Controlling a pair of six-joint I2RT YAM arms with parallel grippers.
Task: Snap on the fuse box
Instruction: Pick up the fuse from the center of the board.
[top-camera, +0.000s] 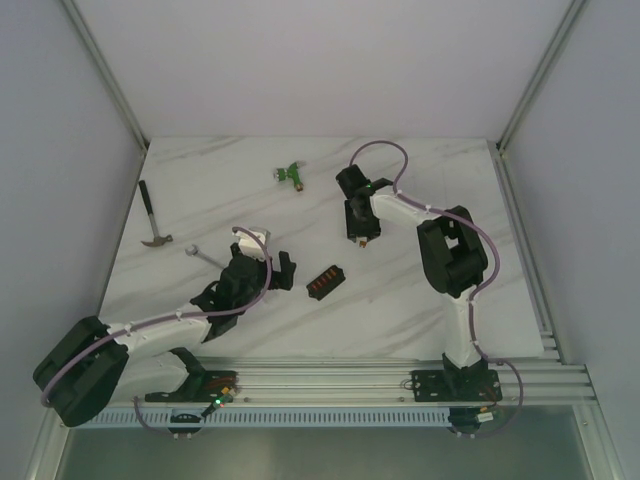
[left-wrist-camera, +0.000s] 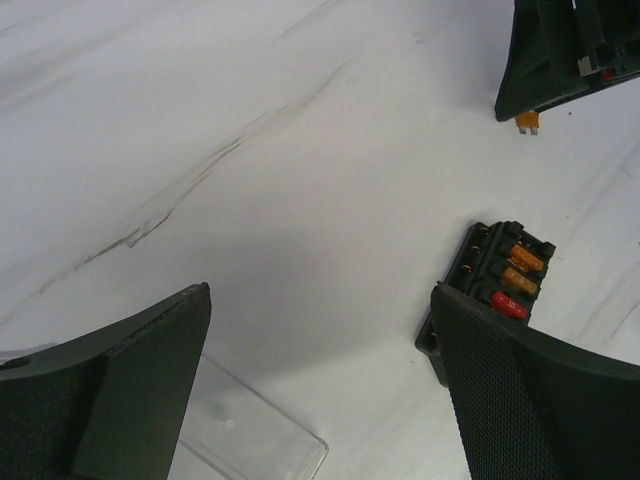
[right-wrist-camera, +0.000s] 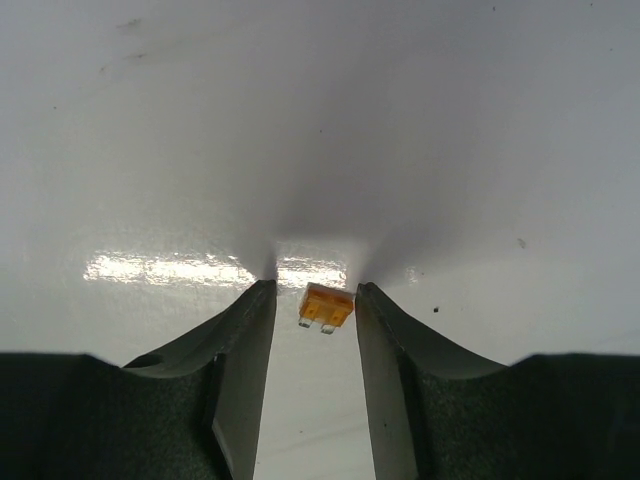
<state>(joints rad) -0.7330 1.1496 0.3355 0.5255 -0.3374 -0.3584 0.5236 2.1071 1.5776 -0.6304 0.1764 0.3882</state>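
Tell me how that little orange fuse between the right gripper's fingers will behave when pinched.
The orange fuse looks like rigid plastic, so probably stiff and very light. It seems to lie on the glossy table, so it may skid or twist if one finger of the right gripper touches first. Its flat sides suggest no rolling.

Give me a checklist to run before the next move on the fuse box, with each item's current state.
1. The fuse box lies flat, fuse side up: ok.
2. The orange fuse sits in the gap of the right gripper: ok.
3. Fuse firmly clamped: not ok. The right wrist view shows a gap beside it.
4. Right gripper above the fuse box: not ok. It is off to one side, apart from it.
5. The left gripper is open and empty: ok.
6. Fuse box centred in the left gripper for bracing: not ok. It lies off centre, partly hidden.
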